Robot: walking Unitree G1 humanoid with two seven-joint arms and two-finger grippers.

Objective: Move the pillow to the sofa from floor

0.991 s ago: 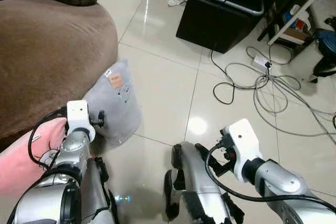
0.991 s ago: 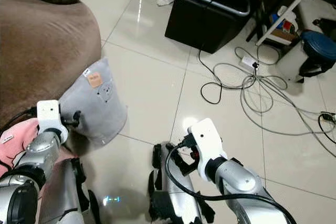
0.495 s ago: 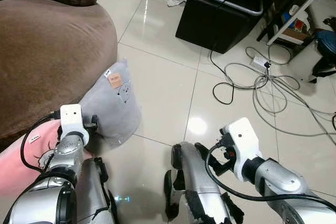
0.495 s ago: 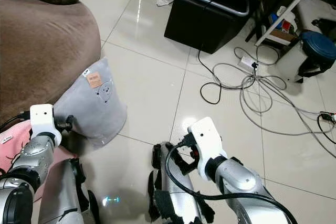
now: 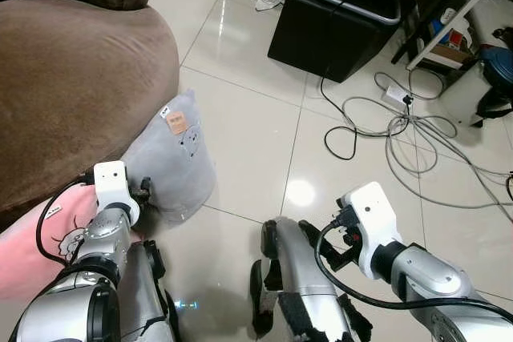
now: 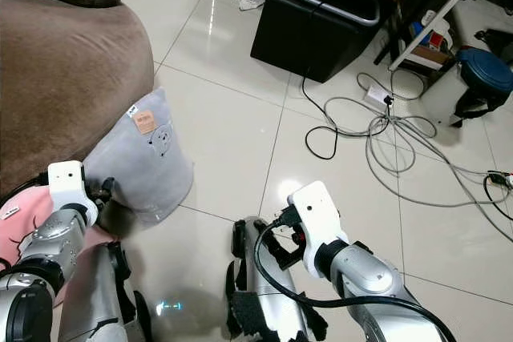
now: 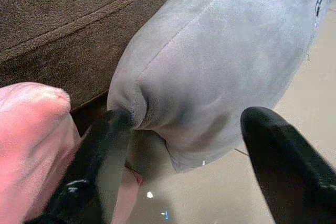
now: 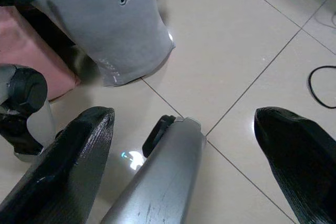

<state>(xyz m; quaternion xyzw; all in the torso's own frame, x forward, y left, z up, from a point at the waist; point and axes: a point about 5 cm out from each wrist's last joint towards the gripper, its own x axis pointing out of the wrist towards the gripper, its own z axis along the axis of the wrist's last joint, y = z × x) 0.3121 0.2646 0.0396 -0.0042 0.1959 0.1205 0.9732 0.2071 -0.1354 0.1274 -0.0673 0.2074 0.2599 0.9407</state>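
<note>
A grey pillow [image 5: 175, 156] with a small bear print stands on the tiled floor and leans against the brown sofa [image 5: 72, 86]. My left gripper [image 7: 186, 124] is open at the pillow's lower corner, one finger [image 7: 105, 145] by the sofa side and the other finger [image 7: 278, 150] over the floor side. Its wrist [image 5: 111, 186] sits at the pillow's near edge. My right gripper [image 8: 181, 124] hangs open above the floor and my own leg [image 8: 157, 192], apart from the pillow [image 8: 115, 19].
A pink pillow [image 5: 32, 238] lies at the sofa's foot beside my left arm. A black box [image 5: 337, 22] under a fan stands ahead, with tangled cables [image 5: 401, 126] on the tiles to the right. Bare tiles [image 5: 256, 142] lie in front of the pillow.
My left wrist has drawn back a little toward me along the pillow's near edge, and the pillow has settled slightly. The right arm has stayed put.
</note>
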